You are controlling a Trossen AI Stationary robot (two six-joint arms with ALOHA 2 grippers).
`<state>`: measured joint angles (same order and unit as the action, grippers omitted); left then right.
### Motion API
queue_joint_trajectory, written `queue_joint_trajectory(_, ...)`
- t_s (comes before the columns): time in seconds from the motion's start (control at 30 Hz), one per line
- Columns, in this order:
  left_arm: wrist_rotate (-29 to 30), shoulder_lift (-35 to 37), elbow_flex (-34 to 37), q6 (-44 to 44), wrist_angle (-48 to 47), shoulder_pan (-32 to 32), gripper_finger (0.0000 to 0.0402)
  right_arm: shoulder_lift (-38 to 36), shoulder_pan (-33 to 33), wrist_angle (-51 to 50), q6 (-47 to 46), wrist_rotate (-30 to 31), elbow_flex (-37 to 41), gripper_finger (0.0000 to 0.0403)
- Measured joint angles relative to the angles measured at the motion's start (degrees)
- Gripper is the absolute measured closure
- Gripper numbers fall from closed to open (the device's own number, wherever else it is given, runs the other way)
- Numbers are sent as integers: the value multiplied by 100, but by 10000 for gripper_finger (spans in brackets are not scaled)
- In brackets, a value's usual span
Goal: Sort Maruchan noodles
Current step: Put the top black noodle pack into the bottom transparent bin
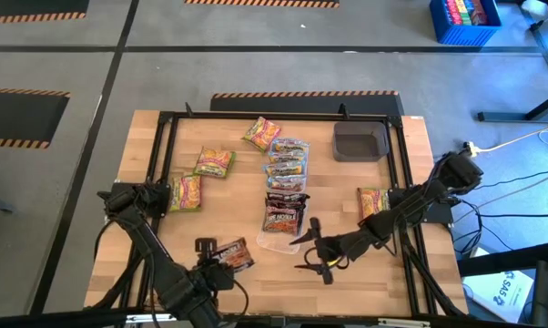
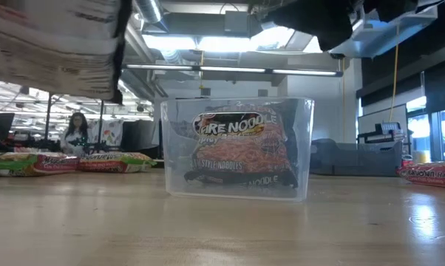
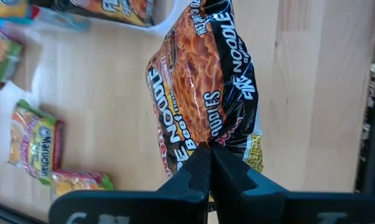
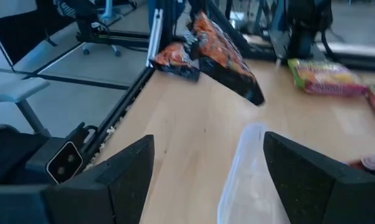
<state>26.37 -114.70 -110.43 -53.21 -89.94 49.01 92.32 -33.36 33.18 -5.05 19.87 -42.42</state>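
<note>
**Maroon packet held off the table beside the clear tub**

I take the clear tub [image 1: 281, 239] as my landmark; it sits on the wooden table [image 1: 147, 146] toward the near edge. Nearest to me, on the left-arm side of the tub, my left claw [image 3: 207, 163] is pinched shut on one end of a dark maroon packet [image 3: 206, 93]. The packet is crinkly and glossy, with orange noodle artwork and white lettering, and it hangs from that claw clear of the table top. On the other side of the tub, my right claw [image 4: 206, 165] has its fingers spread wide and holds nothing; the tub's near rim lies between them, though I cannot tell if either finger touches it.

Inside the tub more maroon packets stand on edge in a row. Just beyond the tub lies a column of pale blue-orange packets [image 1: 287, 159]. Farther out on the left-arm side of the tub lie two yellow-green-red packets [image 1: 214, 162], with one more beyond the blue column. Another yellow-green-red packet [image 1: 373, 202] lies on the right-arm side, close to the right arm. A dark grey tray [image 1: 360, 141] sits at the far corner beyond it. A black frame [image 1: 274, 117] rings the table.
</note>
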Motion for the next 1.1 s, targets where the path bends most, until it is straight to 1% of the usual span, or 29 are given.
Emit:
queue_joint_trajectory(0.2,430,64,0,210,244,-24,401,332,0,781,789,8,-1,121)
queue_joint_trajectory(0.33,610,158,-4,547,683,-159,401,471,0,1140,1285,54,-1,121)
queue_joint_trajectory(0.5,812,171,-4,894,884,-363,401,471,0,1243,1389,172,-1,121)
queue_joint_trajectory(0.63,1053,171,-4,1118,1027,-509,401,471,0,1243,1167,267,-1,121)
queue_joint_trajectory(0.73,1217,171,-4,1242,1244,-558,401,471,0,1250,1171,499,-1,121)
queue_joint_trajectory(0.83,1333,171,-4,1414,1620,-593,401,471,0,1293,1503,662,-1,121)
queue_joint_trajectory(0.97,1344,171,-4,1676,1927,-673,401,471,11,1357,2080,672,-22,121)
queue_joint_trajectory(1.1,1388,171,-4,1816,2078,-774,401,471,11,1324,2349,610,-170,121)
